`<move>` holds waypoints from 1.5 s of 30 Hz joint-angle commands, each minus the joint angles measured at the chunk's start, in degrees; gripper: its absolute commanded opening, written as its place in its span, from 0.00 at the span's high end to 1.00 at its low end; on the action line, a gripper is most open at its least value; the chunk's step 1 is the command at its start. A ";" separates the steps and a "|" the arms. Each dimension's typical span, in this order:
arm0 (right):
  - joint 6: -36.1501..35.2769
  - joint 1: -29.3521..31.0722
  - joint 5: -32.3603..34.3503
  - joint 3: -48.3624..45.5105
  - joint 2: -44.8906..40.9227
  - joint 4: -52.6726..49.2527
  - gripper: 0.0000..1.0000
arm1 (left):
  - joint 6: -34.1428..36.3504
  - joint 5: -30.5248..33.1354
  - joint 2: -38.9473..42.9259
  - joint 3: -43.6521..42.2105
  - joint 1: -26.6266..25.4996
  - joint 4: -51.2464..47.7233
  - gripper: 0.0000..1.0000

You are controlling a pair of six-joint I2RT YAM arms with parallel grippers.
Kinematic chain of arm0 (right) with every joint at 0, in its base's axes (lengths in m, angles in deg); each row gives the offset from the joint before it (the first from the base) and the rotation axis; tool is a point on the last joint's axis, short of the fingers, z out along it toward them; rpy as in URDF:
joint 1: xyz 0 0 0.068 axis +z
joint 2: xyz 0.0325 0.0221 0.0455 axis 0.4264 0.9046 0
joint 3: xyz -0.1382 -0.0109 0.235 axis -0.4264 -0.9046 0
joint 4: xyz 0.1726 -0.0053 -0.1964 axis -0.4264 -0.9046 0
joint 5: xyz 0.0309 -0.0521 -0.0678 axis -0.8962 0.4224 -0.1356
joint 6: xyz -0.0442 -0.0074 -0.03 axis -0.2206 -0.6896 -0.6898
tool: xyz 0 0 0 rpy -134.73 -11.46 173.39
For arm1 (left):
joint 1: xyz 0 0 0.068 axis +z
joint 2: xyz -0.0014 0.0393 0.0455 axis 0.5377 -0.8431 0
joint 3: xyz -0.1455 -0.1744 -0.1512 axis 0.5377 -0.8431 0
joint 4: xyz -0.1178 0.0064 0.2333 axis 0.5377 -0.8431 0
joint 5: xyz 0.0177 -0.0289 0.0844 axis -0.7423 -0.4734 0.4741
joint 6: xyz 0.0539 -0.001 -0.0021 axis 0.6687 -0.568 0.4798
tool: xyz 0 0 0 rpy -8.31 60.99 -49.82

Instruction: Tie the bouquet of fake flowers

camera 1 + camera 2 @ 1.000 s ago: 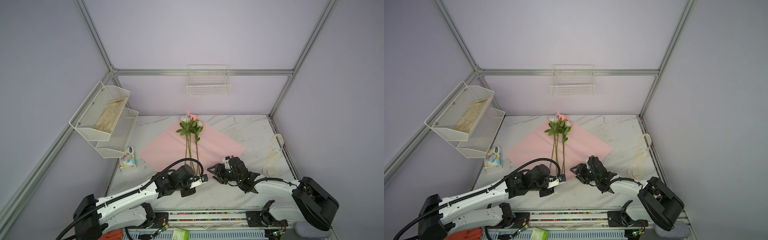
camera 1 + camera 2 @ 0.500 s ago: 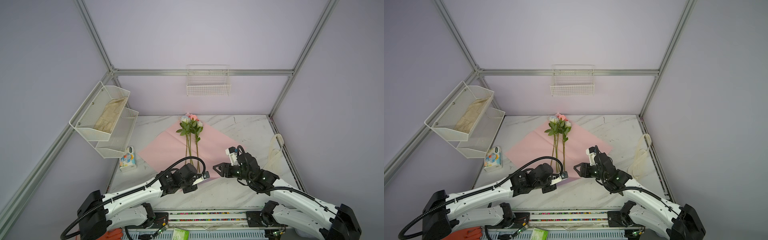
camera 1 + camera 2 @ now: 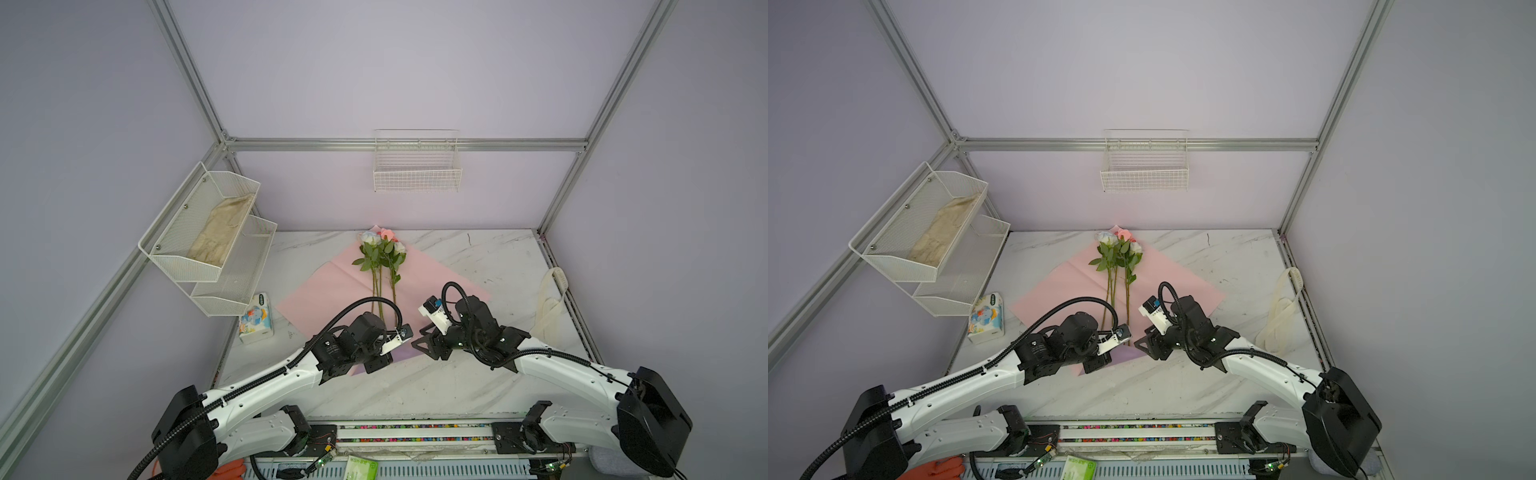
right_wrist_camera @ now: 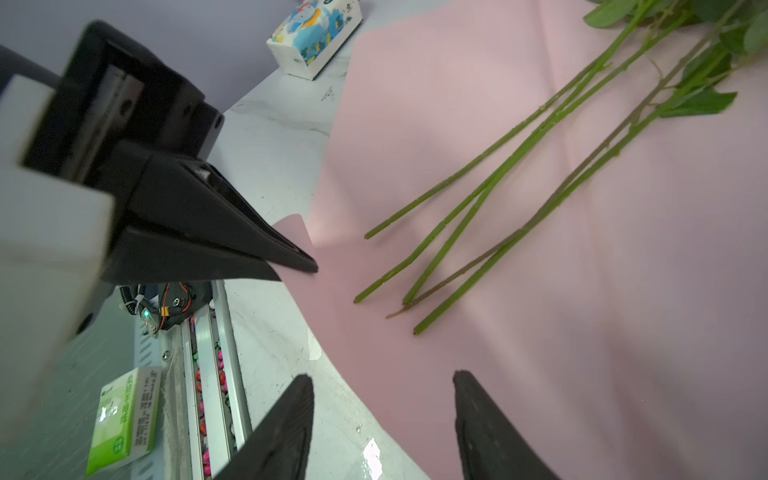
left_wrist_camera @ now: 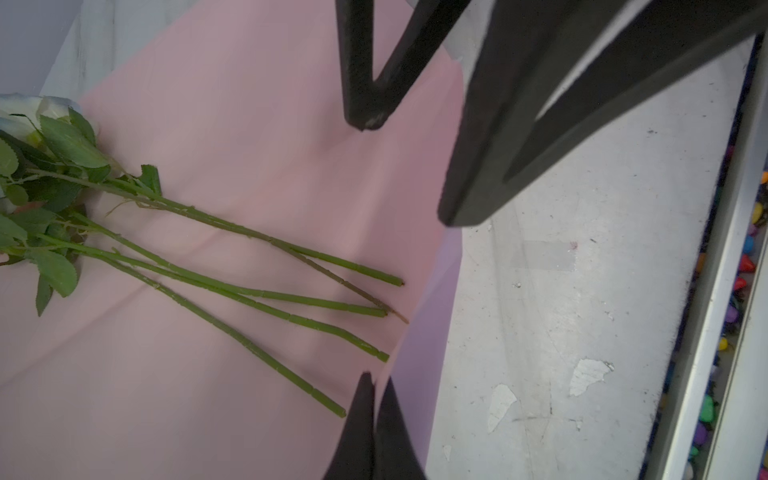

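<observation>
So the whole thing sits on the marble table (image 3: 478, 257), with the pink paper sheet (image 3: 332, 286) spread flat as a diamond and the bouquet of fake flowers (image 3: 380, 266) lying loose down the middle of it, not wrapped or tied yet. What matters for the next bit: the stems' long axis runs straight away from both sets of jaws, blooms at the far end and cut ends (image 5: 386, 307) pointing back at them, fanned out a little rather than bunched. The left gripper (image 5: 372, 384) has its jaws pressed together, pinching the sheet's near corner, which is lifted enough to show the lilac underside (image 5: 419, 374). That puts it just beside the nearest stem tip, so it's the closer arm, but it's busy with paper. The right gripper (image 4: 382, 376) hangs with jaws spread and nothing between them, low over the sheet's near edge, the cut ends just ahead of it and a touch off to one side. My guess is the paper gets folded over the stems first, and those splayed ends could poke out if it does.
</observation>
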 commanded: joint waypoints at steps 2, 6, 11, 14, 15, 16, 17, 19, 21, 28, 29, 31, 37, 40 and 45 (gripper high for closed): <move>-4.57 -0.03 -6.69 1.93 4.86 6.06 0.43 | -0.71 -2.84 0.17 6.24 0.69 2.01 1.00; -1.06 0.24 -10.53 -3.21 4.98 17.04 0.44 | -1.26 -2.84 0.18 6.64 1.12 1.91 1.00; -1.06 0.28 -12.14 -8.13 3.21 23.87 0.38 | -1.64 -3.45 0.11 6.85 1.43 1.41 1.00; -1.91 0.30 -11.37 -7.73 4.87 23.71 0.38 | -1.73 -3.63 0.09 7.07 1.40 1.14 1.00; -2.04 0.26 -11.72 -7.27 5.60 23.95 0.39 | -1.64 -3.72 0.09 7.04 1.43 1.12 1.00; -2.13 0.30 -12.13 -6.72 7.12 24.23 0.41 | -1.72 -3.89 0.00 7.06 1.42 1.08 1.00; -2.00 0.30 -12.65 -6.29 8.24 24.78 0.42 | -1.83 -3.98 -0.15 7.11 1.44 1.11 1.00; -2.52 0.32 -14.07 -5.10 10.48 25.03 0.45 | -2.16 -4.41 -0.50 7.36 1.46 0.89 1.00; -2.02 0.32 -14.89 -4.32 12.52 25.72 0.47 | -2.24 -4.77 -0.83 7.66 1.43 0.83 1.00; -1.07 0.37 -18.22 -3.01 16.74 28.37 0.63 | -2.60 -3.39 -1.49 8.52 1.48 0.49 0.95; -0.68 0.33 -17.89 -3.13 16.73 28.72 0.68 | -3.21 -2.61 -1.47 8.61 1.53 0.50 0.91; 0.46 0.27 -17.86 -3.55 17.01 30.03 0.79 | -4.49 -1.20 -1.24 8.63 1.52 0.98 0.82; 2.94 0.24 -14.45 -3.92 18.82 30.83 1.00 | -9.46 3.49 2.01 8.41 2.11 0.57 0.64; 3.84 0.24 -15.51 -4.18 19.58 32.19 1.00 | -13.04 5.70 5.43 6.27 2.54 1.70 0.63; 3.24 0.24 -16.39 -3.43 19.93 30.71 1.00 | -17.55 5.25 9.10 3.53 2.66 1.26 0.54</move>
